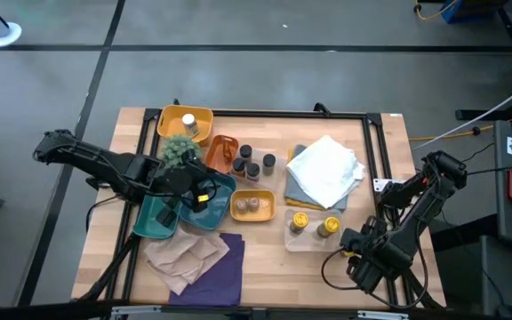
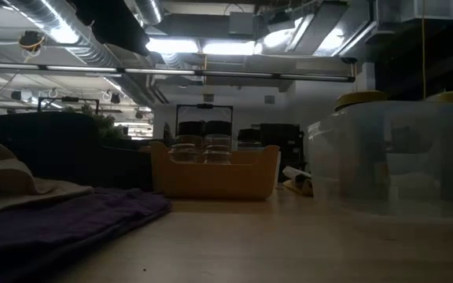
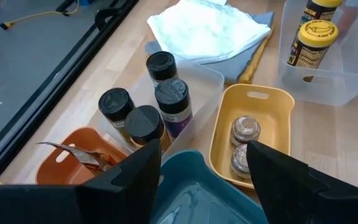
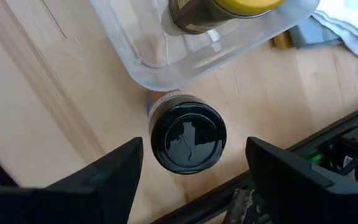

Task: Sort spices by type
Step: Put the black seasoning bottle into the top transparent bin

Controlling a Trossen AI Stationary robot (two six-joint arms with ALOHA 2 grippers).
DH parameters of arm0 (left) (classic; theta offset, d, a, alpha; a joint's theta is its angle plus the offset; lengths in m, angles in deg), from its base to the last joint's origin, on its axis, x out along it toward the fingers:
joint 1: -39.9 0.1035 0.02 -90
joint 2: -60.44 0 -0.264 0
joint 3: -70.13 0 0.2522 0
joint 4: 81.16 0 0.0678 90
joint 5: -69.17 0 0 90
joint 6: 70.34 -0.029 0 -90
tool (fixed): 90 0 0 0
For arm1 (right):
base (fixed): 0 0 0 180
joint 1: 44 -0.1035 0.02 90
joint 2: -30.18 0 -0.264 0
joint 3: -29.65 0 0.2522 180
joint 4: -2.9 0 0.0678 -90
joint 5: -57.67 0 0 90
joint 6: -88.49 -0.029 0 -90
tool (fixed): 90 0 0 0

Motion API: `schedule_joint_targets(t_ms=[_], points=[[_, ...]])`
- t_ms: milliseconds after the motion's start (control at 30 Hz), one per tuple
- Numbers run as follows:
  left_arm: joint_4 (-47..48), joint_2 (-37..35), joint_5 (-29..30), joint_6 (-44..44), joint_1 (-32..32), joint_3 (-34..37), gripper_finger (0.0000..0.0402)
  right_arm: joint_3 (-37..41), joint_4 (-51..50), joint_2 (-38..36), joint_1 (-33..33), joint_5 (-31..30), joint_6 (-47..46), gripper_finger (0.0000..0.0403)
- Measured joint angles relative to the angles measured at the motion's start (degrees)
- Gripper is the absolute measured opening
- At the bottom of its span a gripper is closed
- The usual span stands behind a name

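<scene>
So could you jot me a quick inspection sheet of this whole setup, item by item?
Surface: wooden table, black frame.
Job's things: four black-lidded jars in a clear tray; two yellow-lidded jars in another; two pale-lidded jars in a yellow tray; one black-lidded jar loose on the wood.
Clutter: white cloth, purple cloth, green plant.
Grippers: left gripper over the teal tray, jaws open; right gripper above the loose jar, jaws open.
Cables: yellow cable on the floor.
Surroundings: grey floor.
</scene>
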Motion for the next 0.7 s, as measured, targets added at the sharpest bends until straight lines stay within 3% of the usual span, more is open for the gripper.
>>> schedule_joint_targets(t_ms=[333,700], points=[[0.02,0.0,-0.01,-0.02,0.0,0.0,0.0221,2.51,0.46,0.0,0.03,-0.69,0.04,0.0285],[0.07,0.0,-0.01,-0.48,-0.01,0.0,0.0221,7.86,8.12,0.0,0.02,-0.01,0.05,0.0285]])
